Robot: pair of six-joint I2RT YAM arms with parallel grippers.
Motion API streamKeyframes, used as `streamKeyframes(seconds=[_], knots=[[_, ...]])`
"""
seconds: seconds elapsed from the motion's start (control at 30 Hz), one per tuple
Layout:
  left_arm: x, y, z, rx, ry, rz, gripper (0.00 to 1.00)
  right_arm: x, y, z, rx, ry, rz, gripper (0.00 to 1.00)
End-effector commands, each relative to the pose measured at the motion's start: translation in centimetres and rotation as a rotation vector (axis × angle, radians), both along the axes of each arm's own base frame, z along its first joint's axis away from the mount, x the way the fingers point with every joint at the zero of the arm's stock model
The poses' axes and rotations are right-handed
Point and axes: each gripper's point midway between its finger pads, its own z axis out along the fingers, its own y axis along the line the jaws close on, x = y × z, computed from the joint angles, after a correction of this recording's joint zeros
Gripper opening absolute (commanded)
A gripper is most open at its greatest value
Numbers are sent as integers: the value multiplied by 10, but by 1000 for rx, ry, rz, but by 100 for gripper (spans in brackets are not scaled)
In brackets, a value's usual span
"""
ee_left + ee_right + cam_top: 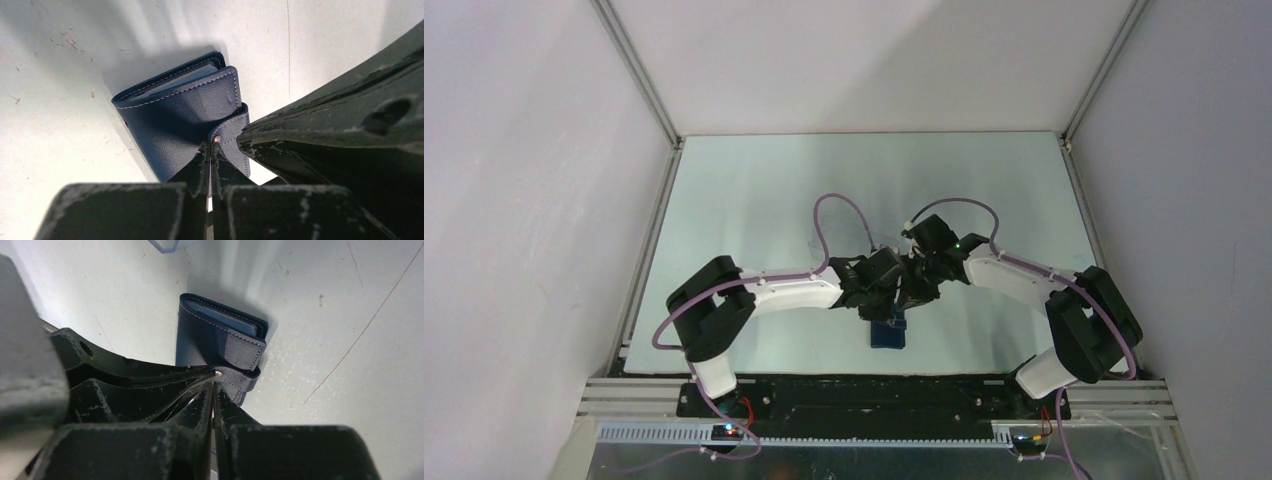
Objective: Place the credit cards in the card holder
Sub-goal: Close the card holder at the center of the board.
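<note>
Scene: I am looking down on a pale table (754,200). Both arms bend inward and their claws meet over its middle.
Card holder: The dark blue card holder (175,125) is folded and lies flat on the table. It sits at 6 o'clock from where the claws meet, toward the near edge. Paler blue layers show along its open side.
Strap: A short strap (234,131) with a small metal snap (216,139) wraps round one edge of the holder.
Left claw: The left claw (210,162) is narrow, with its fingers pressed together and its tips right at the snap. I cannot tell whether any strap leather is pinched between them.
Right claw: The right claw (214,395) is also narrow. Its tips come to the same snap from the opposite side, just beside the left claw.
Cards: The corner of a see-through plastic container lies on the table at 11 o'clock from the holder in the right wrist view, apart from it. I cannot see any loose cards.
Step in hand: I judge that I am working the snap strap with both claws. I cannot tell whether it is being fastened or undone.
Next move: If a card is still outside, I think the strap must come free and the holder be spread open. One claw should pin the body while the other lifts the strap, gently so the holder does not slide.
</note>
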Motion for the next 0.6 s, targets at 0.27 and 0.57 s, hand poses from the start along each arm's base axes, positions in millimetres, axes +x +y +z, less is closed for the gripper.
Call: streamKeyframes(seconds=[0.27, 0.57], knots=[[-3, 4, 0, 39, -10, -19, 0, -10, -2, -7, -20, 13, 11, 2], [-7, 6, -4, 67, 6, -23, 0, -20, 2, -28, -43, 65, 21, 1]])
